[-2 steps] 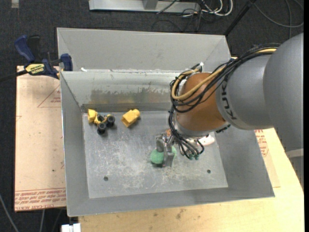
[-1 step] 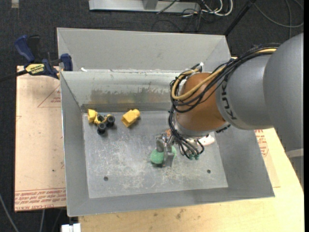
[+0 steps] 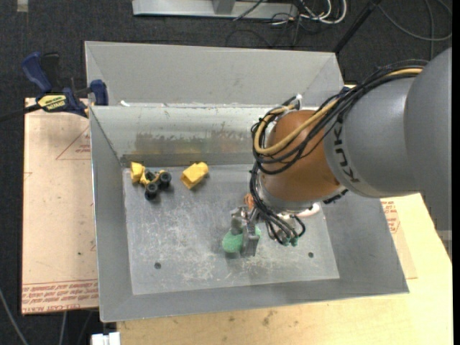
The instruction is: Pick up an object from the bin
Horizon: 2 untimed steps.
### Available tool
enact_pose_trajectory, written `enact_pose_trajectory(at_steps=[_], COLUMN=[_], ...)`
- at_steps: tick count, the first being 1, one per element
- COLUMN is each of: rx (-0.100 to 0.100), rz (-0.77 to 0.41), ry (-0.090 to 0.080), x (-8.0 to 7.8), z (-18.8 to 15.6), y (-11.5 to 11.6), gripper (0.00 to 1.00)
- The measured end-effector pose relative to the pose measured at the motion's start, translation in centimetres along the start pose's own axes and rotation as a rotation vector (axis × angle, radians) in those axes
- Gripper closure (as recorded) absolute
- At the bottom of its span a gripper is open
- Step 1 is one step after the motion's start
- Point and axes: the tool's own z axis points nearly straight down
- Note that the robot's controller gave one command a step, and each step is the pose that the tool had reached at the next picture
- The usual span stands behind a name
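— Where the arm reaches in from the right of the frame, what sits under it?
— Its orange wrist cover, wrapped in yellow and black cables, hangs over the floor of the grey metal bin, right of centre. The gripper points down at the lower middle of that floor.
— What lies nearest to it?
— A small rounded green lump, on the floor at the gripper's left side. It is touching the tip or just beside it; I cannot tell which.
— Released or clenched?
— I cannot tell; the wrist and cables hide the jaws from above.
— Anything else in there?
— A yellow block in the upper left part of the floor, near the back wall, and just left of it a small cluster of yellow and black pieces. Both lie well apart from the gripper
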Motion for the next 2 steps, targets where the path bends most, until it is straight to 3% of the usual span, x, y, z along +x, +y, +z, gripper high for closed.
enact_pose_trajectory(at_steps=[1, 2], rx=[0.000, -0.001], rz=[0.000, 0.005], ry=[0.000, -0.001], x=[0.0, 0.6], z=[0.0, -12.3], y=[0.0, -0.2], gripper=[1.00, 1.00])
